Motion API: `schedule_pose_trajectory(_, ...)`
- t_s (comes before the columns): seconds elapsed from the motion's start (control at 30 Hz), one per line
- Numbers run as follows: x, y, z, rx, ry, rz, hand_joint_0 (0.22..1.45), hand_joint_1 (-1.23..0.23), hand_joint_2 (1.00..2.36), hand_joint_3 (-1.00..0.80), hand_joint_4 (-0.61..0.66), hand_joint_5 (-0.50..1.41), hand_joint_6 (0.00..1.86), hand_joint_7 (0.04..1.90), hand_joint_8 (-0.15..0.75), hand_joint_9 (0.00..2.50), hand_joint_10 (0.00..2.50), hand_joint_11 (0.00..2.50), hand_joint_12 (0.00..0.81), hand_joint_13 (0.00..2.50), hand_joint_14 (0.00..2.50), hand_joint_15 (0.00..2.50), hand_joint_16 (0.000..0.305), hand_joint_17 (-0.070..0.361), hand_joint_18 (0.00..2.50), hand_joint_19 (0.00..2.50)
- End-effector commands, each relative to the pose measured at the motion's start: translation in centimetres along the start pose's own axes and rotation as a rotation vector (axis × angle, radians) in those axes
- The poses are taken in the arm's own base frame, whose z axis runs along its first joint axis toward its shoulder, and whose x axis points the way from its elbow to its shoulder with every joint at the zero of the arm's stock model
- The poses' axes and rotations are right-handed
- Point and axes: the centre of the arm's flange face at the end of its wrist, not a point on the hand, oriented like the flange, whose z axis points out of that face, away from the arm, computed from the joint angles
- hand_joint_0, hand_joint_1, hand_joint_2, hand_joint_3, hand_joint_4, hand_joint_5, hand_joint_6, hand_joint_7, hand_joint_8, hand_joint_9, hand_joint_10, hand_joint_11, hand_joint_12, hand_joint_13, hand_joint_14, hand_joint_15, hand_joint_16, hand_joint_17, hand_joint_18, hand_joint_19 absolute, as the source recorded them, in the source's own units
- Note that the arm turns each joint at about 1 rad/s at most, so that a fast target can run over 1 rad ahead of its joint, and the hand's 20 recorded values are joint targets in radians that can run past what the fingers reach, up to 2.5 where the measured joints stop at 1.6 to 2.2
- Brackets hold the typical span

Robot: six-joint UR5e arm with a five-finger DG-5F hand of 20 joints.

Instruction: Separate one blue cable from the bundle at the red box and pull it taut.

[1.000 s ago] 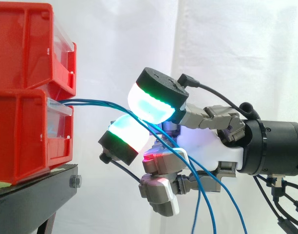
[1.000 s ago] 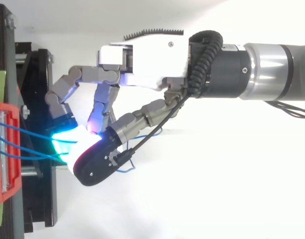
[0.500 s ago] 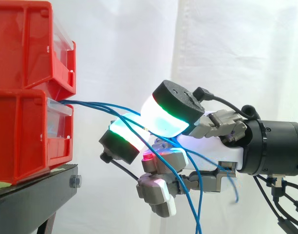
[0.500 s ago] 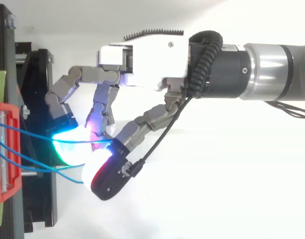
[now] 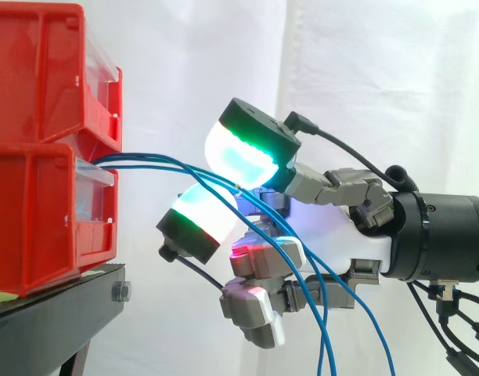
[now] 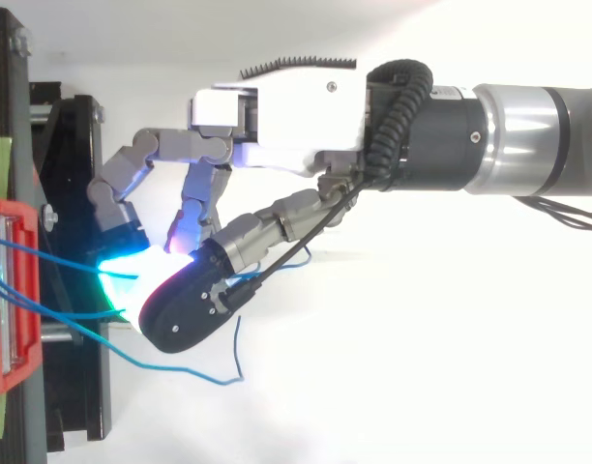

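Several thin blue cables [image 5: 169, 162] leave the front of the lower red box [image 5: 44, 227] and run right and downward past my hand [image 5: 341, 235]. The hand reaches in from the right with its fingers curled. Its thumb pad [image 5: 243, 157] glows green-white above a finger pad [image 5: 199, 221], and the two meet on a blue cable between them. From above, the thumb [image 6: 185, 309] lies against the cyan finger pad [image 6: 122, 275], where the cables [image 6: 54, 253] enter. One loose cable [image 6: 180, 371] sags beside the hand, and its end curls up.
A second red box [image 5: 44, 70] is stacked on the lower one, and both rest on a black stand [image 5: 52, 321]. A white curtain hangs behind. The cables hang down past the hand's lower fingers [image 5: 255, 309].
Half a second ago the thumb had swung away from the finger pad; it is now back against it on the cable. One cable has dropped free and sags beside the hand.
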Motion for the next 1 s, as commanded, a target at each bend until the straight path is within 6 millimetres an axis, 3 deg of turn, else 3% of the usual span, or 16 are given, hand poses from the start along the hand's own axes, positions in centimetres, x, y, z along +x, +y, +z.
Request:
schedule_pose_trajectory(0.0, -0.11, 0.07, -0.02, -0.001, -0.001, 0.000, 0.63, -0.74, 1.01, -0.39, 0.02, -0.14, 0.89, 1.15, 0.286, 1.30, 0.03, 1.30, 0.391, 1.12, 0.03, 0.92, 0.050, 0.112, 0.99, 0.95)
schedule_pose_trajectory(0.13, 0.02, -0.03, 0.00, 0.000, 0.000, 0.002, 0.69, -0.88, 1.01, -0.34, -0.04, -0.15, 0.90, 1.17, 0.273, 1.26, 0.03, 1.30, 0.383, 1.10, 0.03, 0.92, 0.049, 0.111, 0.98, 0.93)
schedule_pose_trajectory(0.23, 0.03, -0.06, -0.03, 0.003, 0.001, 0.001, 0.73, -0.93, 1.00, -0.49, -0.05, -0.16, 0.90, 1.13, 0.273, 1.26, 0.03, 1.30, 0.380, 1.09, 0.03, 0.91, 0.049, 0.110, 0.97, 0.92)
schedule_pose_trajectory(0.33, 0.01, 0.06, -0.03, 0.002, 0.001, 0.001, 0.75, -0.96, 1.00, -0.50, -0.06, -0.16, 0.90, 1.15, 0.257, 1.23, 0.03, 1.29, 0.376, 1.07, 0.03, 0.90, 0.049, 0.109, 0.96, 0.89)
schedule_pose_trajectory(0.7, 0.02, -0.10, -0.06, 0.007, 0.000, 0.001, 0.60, -1.07, 1.00, -0.50, -0.01, -0.15, 0.91, 1.14, 0.262, 1.20, 0.03, 1.29, 0.382, 0.99, 0.03, 0.89, 0.049, 0.111, 0.88, 0.87)
schedule_pose_trajectory(0.87, 0.01, -0.19, -0.15, 0.016, -0.001, 0.018, 0.49, -0.92, 1.00, -0.50, 0.01, -0.14, 0.90, 1.07, 0.298, 1.25, 0.03, 1.27, 0.410, 1.02, 0.03, 0.88, 0.054, 0.122, 0.92, 0.89)
schedule_pose_trajectory(0.97, 0.04, -0.26, -0.23, 0.023, 0.002, 0.038, 0.47, -0.72, 1.00, -0.50, 0.03, -0.13, 0.87, 1.00, 0.308, 1.28, 0.03, 1.25, 0.430, 1.05, 0.03, 0.88, 0.057, 0.128, 0.95, 0.89)
